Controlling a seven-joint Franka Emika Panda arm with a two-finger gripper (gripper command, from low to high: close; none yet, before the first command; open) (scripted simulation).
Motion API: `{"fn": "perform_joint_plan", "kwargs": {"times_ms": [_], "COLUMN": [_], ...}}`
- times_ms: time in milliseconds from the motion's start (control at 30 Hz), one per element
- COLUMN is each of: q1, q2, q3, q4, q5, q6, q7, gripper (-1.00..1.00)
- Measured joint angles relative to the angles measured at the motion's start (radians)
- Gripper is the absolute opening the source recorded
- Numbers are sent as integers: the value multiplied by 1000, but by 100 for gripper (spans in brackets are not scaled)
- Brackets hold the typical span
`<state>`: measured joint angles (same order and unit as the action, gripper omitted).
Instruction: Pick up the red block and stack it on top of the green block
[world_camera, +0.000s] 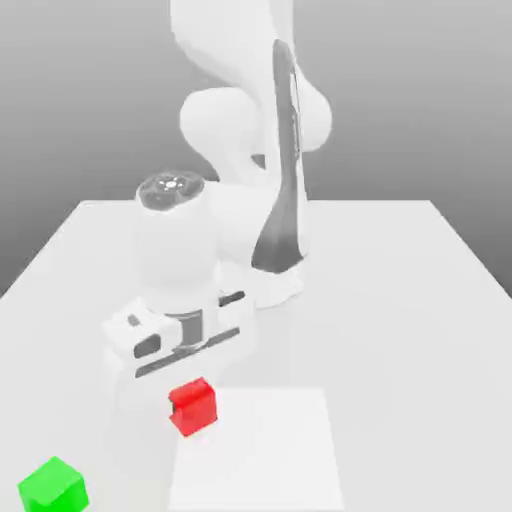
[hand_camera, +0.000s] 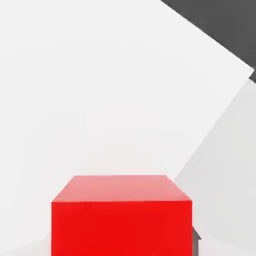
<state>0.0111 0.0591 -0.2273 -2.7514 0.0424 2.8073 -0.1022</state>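
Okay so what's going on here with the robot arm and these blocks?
The white robot arm has its end effector shut on the red block, at the left edge of the pale square on the table in the exterior view. The green block sits apart, nearer that view's lower left corner, with nothing stacked on it.
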Motion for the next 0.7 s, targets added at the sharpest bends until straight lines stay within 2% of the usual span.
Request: {"fn": "perform_joint_plan", "kwargs": {"times_ms": [100, 467, 600, 633, 700], "q1": [-24, -70, -106, -114, -114], "q2": [10, 207, 337, 360, 360], "q3": [-20, -134, -99, -89, -89], "q4": [73, 464, 504, 507, 507], "q5": [6, 124, 207, 221, 221], "q6": [-67, -279, -196, -177, -177], "q7": [106, 568, 554, 545, 545], "gripper": [-100, -100, -100, 100, 100]}}
